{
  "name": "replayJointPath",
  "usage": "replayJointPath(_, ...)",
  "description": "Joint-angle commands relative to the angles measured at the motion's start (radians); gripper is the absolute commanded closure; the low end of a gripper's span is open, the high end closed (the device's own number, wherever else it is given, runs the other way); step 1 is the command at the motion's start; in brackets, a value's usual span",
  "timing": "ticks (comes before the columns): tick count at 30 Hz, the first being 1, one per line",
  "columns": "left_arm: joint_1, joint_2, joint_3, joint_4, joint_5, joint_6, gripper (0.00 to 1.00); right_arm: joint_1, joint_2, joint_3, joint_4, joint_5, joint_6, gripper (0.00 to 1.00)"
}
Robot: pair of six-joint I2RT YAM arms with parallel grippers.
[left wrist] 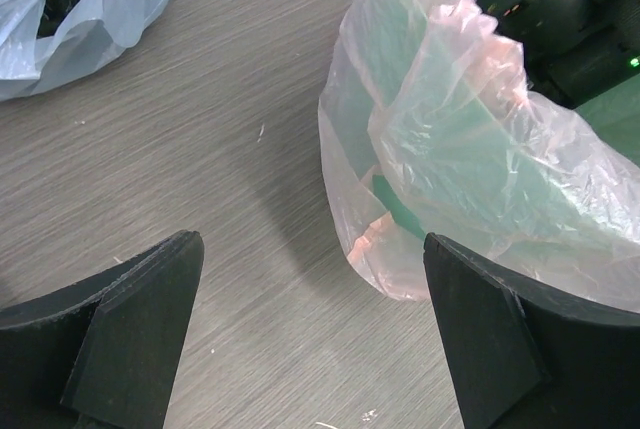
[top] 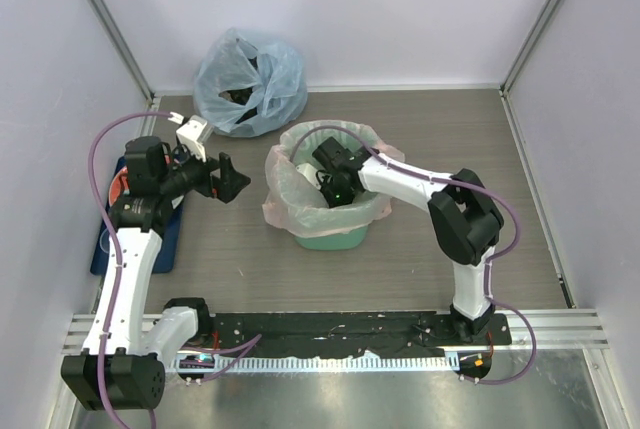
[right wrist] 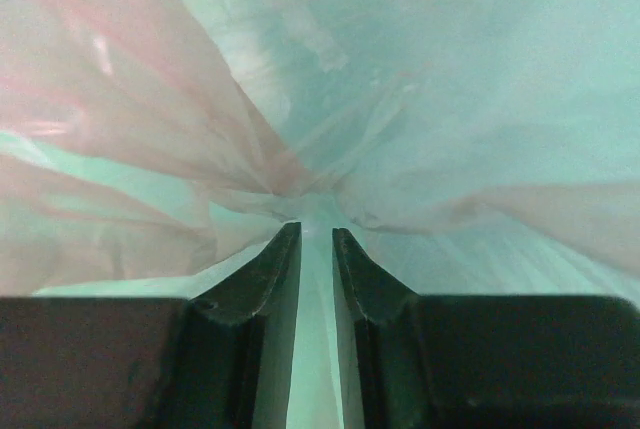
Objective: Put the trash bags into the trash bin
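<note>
The mint-green trash bin point(top: 330, 240) stands mid-table, and the pale-pink trash bag point(top: 283, 196) lines it, its edge draped over the rim. My right gripper point(top: 336, 193) reaches down inside the bin. In the right wrist view its jaws point(right wrist: 316, 231) stand a narrow slit apart, and the bag's folds point(right wrist: 120, 149) gather right into that slit. My left gripper point(top: 232, 180) hovers to the left of the bin, wide open and holding nothing. The left wrist view has it point(left wrist: 310, 245) over bare table, with the bag's overhang point(left wrist: 470, 149) and the bin wall point(left wrist: 396, 201) just ahead on the right.
A bulging pale-blue bag point(top: 248, 79) sits at the back, left of the bin, and also shows in the left wrist view point(left wrist: 90, 9). A dark blue flat thing point(top: 108, 241) with a red item point(top: 117, 185) lies under the left arm. Walls close in on three sides.
</note>
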Motion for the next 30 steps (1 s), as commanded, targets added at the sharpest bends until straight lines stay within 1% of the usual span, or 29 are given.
replayJointPath(1, 0.002, 0.004, 0.041, 0.044, 0.034, -0.035, 0.04, -0.001, -0.120, 0.074, -0.010, -0.044, 0.038, 0.75)
replayJointPath(9, 0.003, 0.025, 0.054, 0.068, 0.065, -0.047, 0.05, 0.005, -0.154, 0.091, -0.030, -0.045, 0.044, 0.75)
replayJointPath(11, 0.003, 0.027, 0.061, 0.071, 0.071, -0.072, 0.06, 0.003, -0.157, 0.101, -0.044, -0.039, 0.045, 0.75)
replayJointPath(15, 0.000, 0.028, 0.074, 0.084, 0.112, -0.076, 0.11, 0.006, -0.143, 0.100, -0.058, -0.042, 0.048, 0.76)
replayJointPath(19, -0.010, 0.033, 0.052, 0.136, 0.172, -0.078, 0.14, 0.008, -0.128, 0.063, -0.024, -0.035, 0.030, 0.84)
replayJointPath(20, -0.012, 0.039, 0.034, 0.166, 0.212, -0.069, 0.15, 0.009, -0.132, 0.043, -0.015, -0.035, 0.027, 0.87)
replayJointPath(22, -0.012, 0.048, 0.012, 0.212, 0.233, -0.062, 0.16, 0.010, -0.149, 0.029, 0.008, -0.033, 0.019, 0.91)
replayJointPath(23, -0.012, 0.057, -0.010, 0.260, 0.241, -0.061, 0.17, 0.010, -0.149, 0.020, 0.011, -0.032, 0.018, 0.95)
replayJointPath(24, -0.041, 0.083, -0.018, 0.284, 0.273, -0.061, 0.20, 0.010, -0.149, 0.019, 0.014, -0.032, 0.015, 0.97)
replayJointPath(25, -0.043, 0.097, -0.026, 0.309, 0.295, -0.058, 0.21, 0.011, -0.143, 0.019, 0.019, -0.032, 0.015, 0.99)
replayJointPath(28, -0.058, 0.165, -0.034, 0.384, 0.352, -0.059, 0.25, 0.014, -0.115, 0.029, 0.019, -0.025, 0.007, 0.99)
replayJointPath(29, -0.070, 0.178, -0.040, 0.407, 0.356, -0.058, 0.30, 0.014, -0.109, 0.029, 0.024, -0.018, 0.002, 0.99)
replayJointPath(30, -0.075, 0.209, -0.043, 0.420, 0.368, -0.058, 0.33, 0.014, -0.105, 0.029, 0.027, -0.015, 0.001, 0.99)
